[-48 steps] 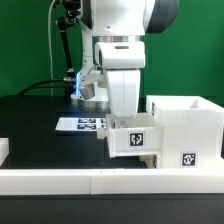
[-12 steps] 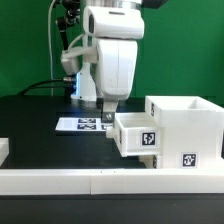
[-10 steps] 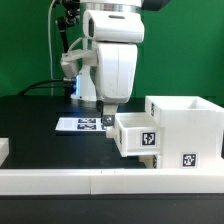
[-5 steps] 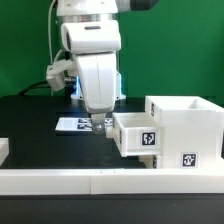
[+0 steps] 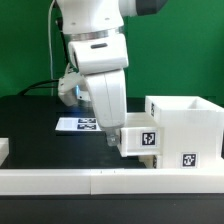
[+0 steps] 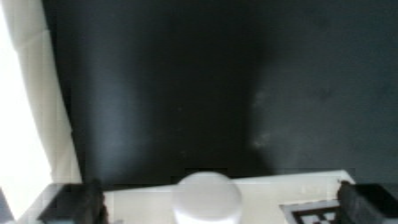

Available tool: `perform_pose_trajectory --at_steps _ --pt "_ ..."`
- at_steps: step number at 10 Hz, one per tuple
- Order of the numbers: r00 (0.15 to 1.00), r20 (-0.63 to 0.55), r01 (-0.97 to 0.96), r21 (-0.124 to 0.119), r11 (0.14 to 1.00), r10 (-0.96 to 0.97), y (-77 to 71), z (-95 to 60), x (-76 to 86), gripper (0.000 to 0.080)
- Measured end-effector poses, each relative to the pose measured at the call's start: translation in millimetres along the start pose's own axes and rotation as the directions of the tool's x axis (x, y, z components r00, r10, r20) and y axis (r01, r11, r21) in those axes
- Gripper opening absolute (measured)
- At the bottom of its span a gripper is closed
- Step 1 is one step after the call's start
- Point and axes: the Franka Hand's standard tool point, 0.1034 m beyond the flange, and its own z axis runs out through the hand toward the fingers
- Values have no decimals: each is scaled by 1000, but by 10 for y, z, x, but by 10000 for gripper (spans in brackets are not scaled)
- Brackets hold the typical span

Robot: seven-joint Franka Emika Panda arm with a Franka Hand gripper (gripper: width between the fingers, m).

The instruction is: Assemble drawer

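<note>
**Seating the tray in the shell**

Pushing squarely is what I judge this step needs. The gripper [image 5: 113, 137] sits at the protruding end of a low tray [image 5: 140, 140] half-entered in the tall shell [image 5: 185, 128], on the exterior view's right. In the wrist view its fingers [image 6: 68, 200] stand apart, clamped on nothing. I would press along the slot, level, to avoid jamming. Both parts are smooth white plastic, boxy, tagged. The table [image 6: 178, 90] is matte black, with the marker board [image 5: 80, 124] behind.

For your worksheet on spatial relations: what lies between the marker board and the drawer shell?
In the exterior view, the tray sticking out of the shell, with the hand at its end nearest the marker board.
</note>
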Motion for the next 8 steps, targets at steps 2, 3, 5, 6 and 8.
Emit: perform_pose_trajectory --at_steps 2,3,5,6,8 --pt "1000 5 6 -5 1000 -6 10 11 95 649" --pt "1000 5 4 -4 1000 -4 6 16 78 649" --pt "1000 5 2 -4 1000 -2 6 17 71 649" --pt "1000 4 4 -5 1000 -4 5 22 80 649" --pt "1000 0 13 -14 1000 -13 -4 63 175 649"
